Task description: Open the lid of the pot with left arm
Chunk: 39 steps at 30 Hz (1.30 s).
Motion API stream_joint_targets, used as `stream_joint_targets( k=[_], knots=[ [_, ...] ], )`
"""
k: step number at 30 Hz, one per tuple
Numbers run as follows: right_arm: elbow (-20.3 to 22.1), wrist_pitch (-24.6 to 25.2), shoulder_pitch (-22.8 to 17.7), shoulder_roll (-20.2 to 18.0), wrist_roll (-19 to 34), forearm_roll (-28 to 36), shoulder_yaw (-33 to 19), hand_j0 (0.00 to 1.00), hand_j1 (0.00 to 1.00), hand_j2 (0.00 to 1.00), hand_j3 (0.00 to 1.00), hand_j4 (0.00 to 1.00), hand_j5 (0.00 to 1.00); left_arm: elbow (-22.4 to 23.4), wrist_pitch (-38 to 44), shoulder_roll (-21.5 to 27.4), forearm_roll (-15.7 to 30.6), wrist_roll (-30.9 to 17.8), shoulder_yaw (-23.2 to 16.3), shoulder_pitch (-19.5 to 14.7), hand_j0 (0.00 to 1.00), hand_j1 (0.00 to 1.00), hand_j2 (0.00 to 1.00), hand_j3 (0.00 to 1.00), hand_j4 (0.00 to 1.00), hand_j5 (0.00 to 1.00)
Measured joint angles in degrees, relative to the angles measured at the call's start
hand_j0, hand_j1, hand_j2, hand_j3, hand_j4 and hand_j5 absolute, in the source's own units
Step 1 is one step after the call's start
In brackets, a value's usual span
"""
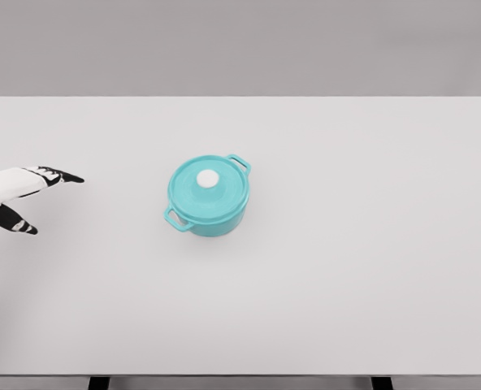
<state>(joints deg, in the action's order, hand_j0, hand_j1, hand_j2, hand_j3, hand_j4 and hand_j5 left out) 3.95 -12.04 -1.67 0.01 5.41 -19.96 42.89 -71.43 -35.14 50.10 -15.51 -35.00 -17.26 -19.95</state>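
A teal pot (209, 196) with two side handles stands a little left of the table's middle. Its teal lid (209, 185) sits closed on it, with a white round knob (208, 178) in the centre. My left hand (41, 199) reaches in from the left edge, well to the left of the pot and apart from it. Its fingers are spread, the thumb (17, 223) below the others, and they hold nothing. The right arm is out of view.
The pot stands on a wide white table (346, 268), whose front edge runs along the bottom of the view. A grey wall lies behind the far edge.
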Motion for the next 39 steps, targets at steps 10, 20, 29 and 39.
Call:
stream_joint_targets(
  k=[10, 20, 29, 39],
  knots=[
    [-0.01, 0.01, -0.18, 0.00, -0.06, 0.00, 0.00, 1.00, 1.00, 1.00, 1.00, 1.00, 1.00, 0.05, 0.00, 0.05, -0.01, -0.02, 0.73, -0.62, 1.00, 1.00, 1.00, 1.00, 1.00, 1.00],
    [-0.01, 0.01, -0.18, 0.00, -0.06, 0.00, 0.00, 1.00, 1.00, 1.00, 1.00, 1.00, 1.00, -1.32, -0.01, 4.33, 3.47, -0.03, -21.69, -34.72, 1.00, 1.00, 1.00, 1.00, 1.00, 1.00],
    [-0.01, 0.01, -0.18, 0.00, -0.07, 0.00, 0.00, 1.00, 1.00, 1.00, 1.00, 1.00, 1.00, -6.22, 0.00, -8.21, 4.16, -0.03, -45.90, -50.36, 1.00, 1.00, 1.00, 1.00, 1.00, 1.00],
    [0.00, 0.01, -0.18, 0.00, -0.06, 0.00, 0.00, 1.00, 1.00, 1.00, 1.00, 1.00, 1.00, -7.52, -0.01, -13.16, 7.53, -0.03, -50.98, -49.57, 1.00, 1.00, 1.00, 1.00, 1.00, 1.00]
  ],
)
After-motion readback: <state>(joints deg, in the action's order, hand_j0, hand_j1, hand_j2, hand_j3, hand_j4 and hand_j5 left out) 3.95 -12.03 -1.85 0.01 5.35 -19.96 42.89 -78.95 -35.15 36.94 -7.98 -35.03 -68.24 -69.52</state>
